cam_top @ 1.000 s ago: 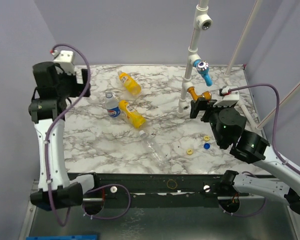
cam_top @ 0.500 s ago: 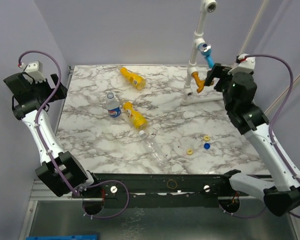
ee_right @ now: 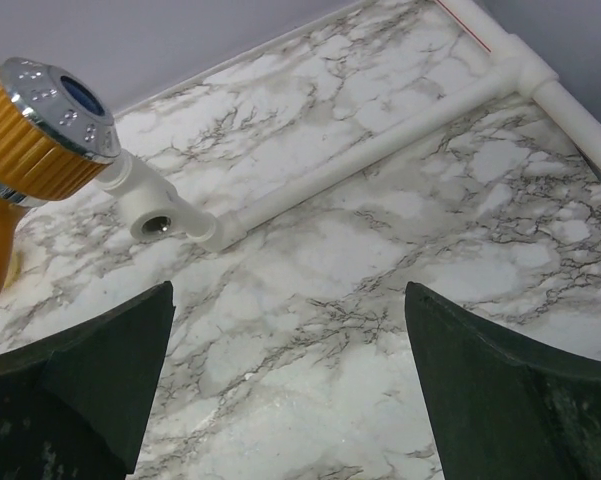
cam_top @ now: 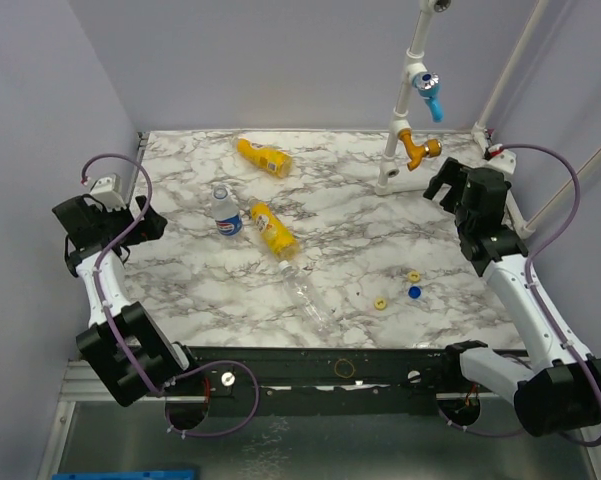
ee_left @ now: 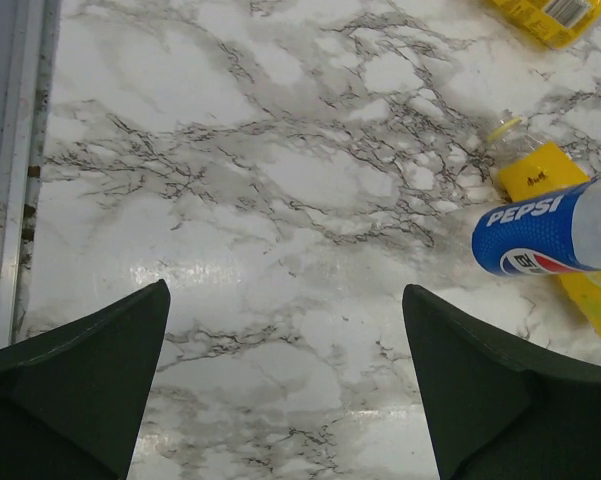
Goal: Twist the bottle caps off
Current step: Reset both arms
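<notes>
Four bottles are on the marble table [cam_top: 180, 290]. One yellow bottle [cam_top: 263, 157] lies at the back. The Pepsi bottle [cam_top: 223, 213] stands upright beside a second lying yellow bottle [cam_top: 272, 230]. A plain clear bottle [cam_top: 306, 294] lies near the front. Two yellow caps [cam_top: 414, 276] [cam_top: 379, 303] and a blue cap [cam_top: 413, 292] lie loose at the right. My left gripper [cam_top: 146, 222] is open and empty at the left edge. In its wrist view [ee_left: 285, 380] the Pepsi bottle [ee_left: 540, 237] is on the right. My right gripper [cam_top: 441, 186] is open and empty at the back right, and its wrist view [ee_right: 290, 380] shows bare marble.
A white pipe stand [cam_top: 400, 110] with an orange fitting [cam_top: 420, 150] and a blue fitting [cam_top: 429, 92] rises at the back right. Its orange head [ee_right: 40, 130] and base pipe [ee_right: 380, 150] show in the right wrist view. A metal rail [ee_left: 20, 170] marks the left table edge.
The right arm has swung away from the middle. The left gripper has dropped low at the left edge. The right gripper has moved to the back right corner. The two yellow bottles have shifted slightly; the other bottles and the caps stay put.
</notes>
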Robot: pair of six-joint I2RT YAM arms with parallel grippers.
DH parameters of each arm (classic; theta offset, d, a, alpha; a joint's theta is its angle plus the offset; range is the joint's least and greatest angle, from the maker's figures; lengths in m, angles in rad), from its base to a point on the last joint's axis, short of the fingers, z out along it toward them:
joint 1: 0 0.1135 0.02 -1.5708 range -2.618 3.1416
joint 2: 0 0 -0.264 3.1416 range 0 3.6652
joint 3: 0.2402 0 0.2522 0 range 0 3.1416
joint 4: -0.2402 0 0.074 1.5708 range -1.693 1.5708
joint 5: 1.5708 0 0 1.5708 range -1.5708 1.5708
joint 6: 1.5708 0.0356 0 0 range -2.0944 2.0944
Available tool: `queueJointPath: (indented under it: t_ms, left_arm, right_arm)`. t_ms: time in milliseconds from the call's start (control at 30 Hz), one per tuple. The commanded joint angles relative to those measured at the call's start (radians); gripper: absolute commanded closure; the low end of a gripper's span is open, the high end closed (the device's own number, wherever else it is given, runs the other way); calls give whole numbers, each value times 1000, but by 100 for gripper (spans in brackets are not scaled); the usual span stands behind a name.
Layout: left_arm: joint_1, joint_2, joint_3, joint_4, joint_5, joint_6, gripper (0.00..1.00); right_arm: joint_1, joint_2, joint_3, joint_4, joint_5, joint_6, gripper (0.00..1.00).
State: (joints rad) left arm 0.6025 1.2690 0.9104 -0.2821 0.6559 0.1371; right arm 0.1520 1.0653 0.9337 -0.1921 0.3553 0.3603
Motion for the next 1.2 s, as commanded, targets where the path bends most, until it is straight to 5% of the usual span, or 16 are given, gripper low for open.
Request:
queueJointPath:
  t_ms: [0,233,533,733,867,1167]
  left_arm:
    - [-23,-48,-110,185,65,-1,1]
    - [-55,-54,-296,476,27,-117,1]
    - [-217,-10,-437,823,-119,-318,1]
    - [-334,102,-446,971,-198,-385,1]
    - [-357,179,-440,1048,-221,-396,1]
    - [-373,276,-463,1169,-245,-346,1]
  right_arm:
    - [-15,-3,-40,55,76,45,1]
    - [-120,2,-234,214,127,24,0]
    - [-231,85,-547,740,119,-62,0]
    - [-231,233,-582,970,-29,-140,0]
    - [-232,347,-471,907,-76,-171,0]
    - [-235,449,-536,1135,-183,-246,0]
